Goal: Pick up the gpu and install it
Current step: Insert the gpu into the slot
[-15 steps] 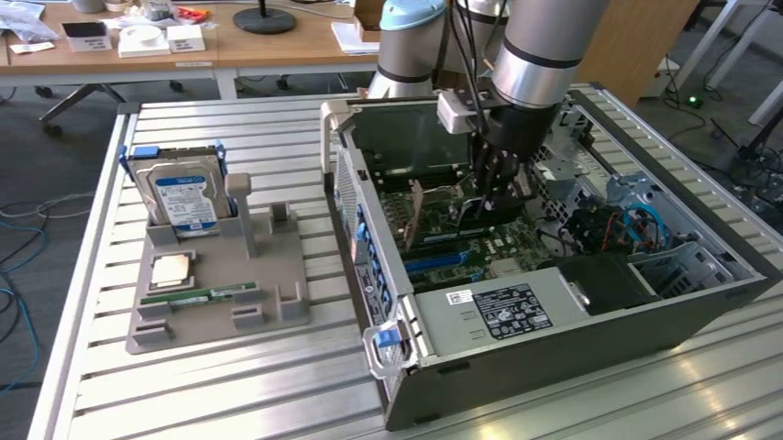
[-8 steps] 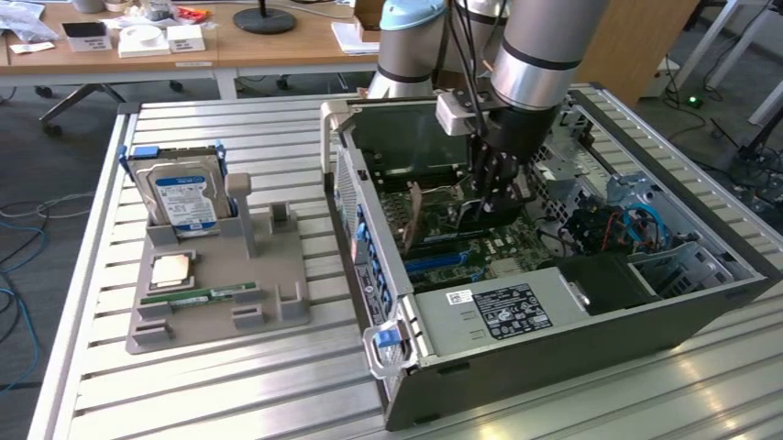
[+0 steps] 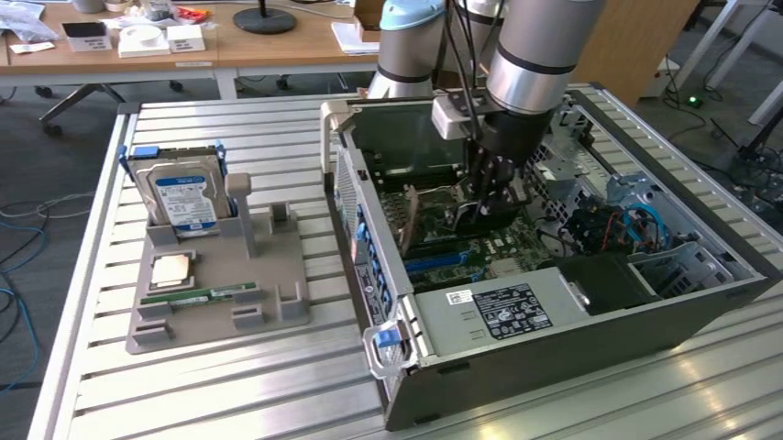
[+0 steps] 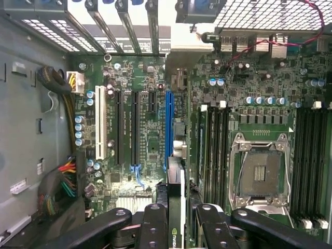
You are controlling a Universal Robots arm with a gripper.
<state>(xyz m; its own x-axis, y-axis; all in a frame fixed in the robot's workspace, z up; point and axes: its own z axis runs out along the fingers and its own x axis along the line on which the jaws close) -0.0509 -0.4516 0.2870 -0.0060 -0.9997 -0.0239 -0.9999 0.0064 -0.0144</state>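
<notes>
On the slatted metal tabletop (image 3: 245,394), a grey plastic parts tray (image 3: 183,316) carries a silver blue-labelled hard drive (image 3: 183,197). To its right, inside the open dark computer case (image 3: 588,339), the black gripper (image 3: 490,203) is clamped on the thin dark gpu card (image 4: 174,218), edge-on above the long blue motherboard slot (image 4: 168,124). Pickup looks done; seating apparently remains.

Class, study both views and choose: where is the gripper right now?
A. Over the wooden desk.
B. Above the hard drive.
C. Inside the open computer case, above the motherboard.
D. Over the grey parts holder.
C: the gripper hangs inside the open computer case, over the motherboard, with the gpu between its fingers.
</notes>
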